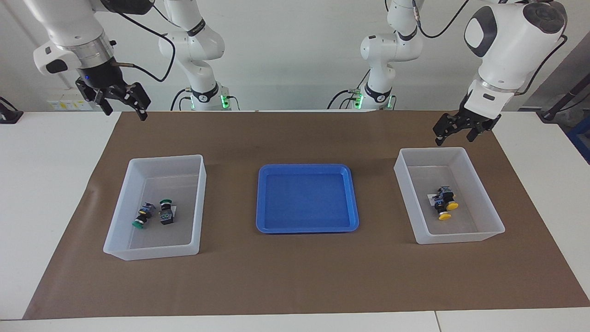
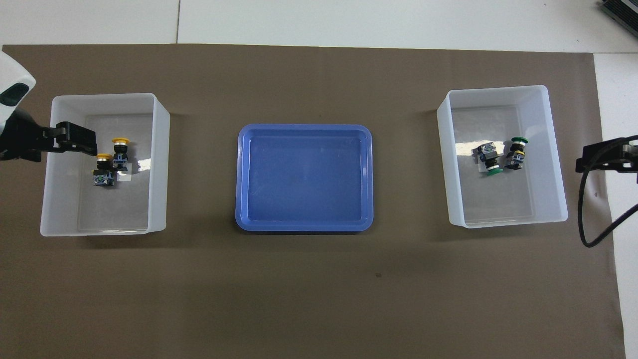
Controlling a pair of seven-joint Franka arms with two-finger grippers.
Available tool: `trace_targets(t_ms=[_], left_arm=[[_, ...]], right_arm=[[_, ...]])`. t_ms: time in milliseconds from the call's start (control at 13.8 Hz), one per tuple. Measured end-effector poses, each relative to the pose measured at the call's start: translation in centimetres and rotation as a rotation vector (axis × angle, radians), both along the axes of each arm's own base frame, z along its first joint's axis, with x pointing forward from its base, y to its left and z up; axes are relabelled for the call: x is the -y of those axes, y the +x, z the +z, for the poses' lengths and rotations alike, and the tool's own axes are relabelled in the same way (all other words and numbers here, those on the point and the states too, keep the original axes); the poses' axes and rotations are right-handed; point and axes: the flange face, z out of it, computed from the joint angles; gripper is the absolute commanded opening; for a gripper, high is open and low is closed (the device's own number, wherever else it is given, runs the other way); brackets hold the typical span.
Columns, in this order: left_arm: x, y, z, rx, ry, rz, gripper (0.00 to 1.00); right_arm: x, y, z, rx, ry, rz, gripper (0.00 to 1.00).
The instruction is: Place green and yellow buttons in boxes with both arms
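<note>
Overhead view gives you the layout first. At the left edge of the frame, the left gripper (image 2: 75, 139) hangs over the edge of the box (image 2: 158, 164) holding the two yellow buttons (image 2: 112, 162), which lie together near that box's middle. At the right edge, the right gripper (image 2: 605, 157) hangs beside the other box (image 2: 558, 149), over the brown mat (image 2: 319, 289) on the table (image 2: 398, 20).

Between the boxes you see the blue tray (image 2: 304, 227) at centre frame, bare inside. The two green buttons (image 2: 501, 157) lie on their sides, just beside each other, in the right-hand box.

In the facing view the sides swap: the green buttons (image 1: 154, 214) sit in the box (image 1: 120, 207) at left of frame, the yellow buttons (image 1: 445, 205) in the box (image 1: 484, 198) at right. Higher in the frame, the left gripper (image 1: 456, 131) hangs at upper right with its jaws apart and holding nothing; the right gripper (image 1: 122, 103) at upper left likewise has its jaws apart.
</note>
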Motion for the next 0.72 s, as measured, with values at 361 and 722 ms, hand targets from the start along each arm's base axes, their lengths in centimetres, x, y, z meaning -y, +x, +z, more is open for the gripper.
trace_targets(t_ms=[361, 722], left_arm=[[0.19, -0.02, 0.01, 0.000, 0.000, -0.003, 1.00], [0.34, -0.03, 0.02, 0.000, 0.000, -0.014, 1.00]], right_arm=[[-0.90, -0.26, -0.25, -0.028, 0.001, 0.017, 1.00], [-0.95, -0.25, -0.25, -0.029, 0.001, 0.053, 1.00]])
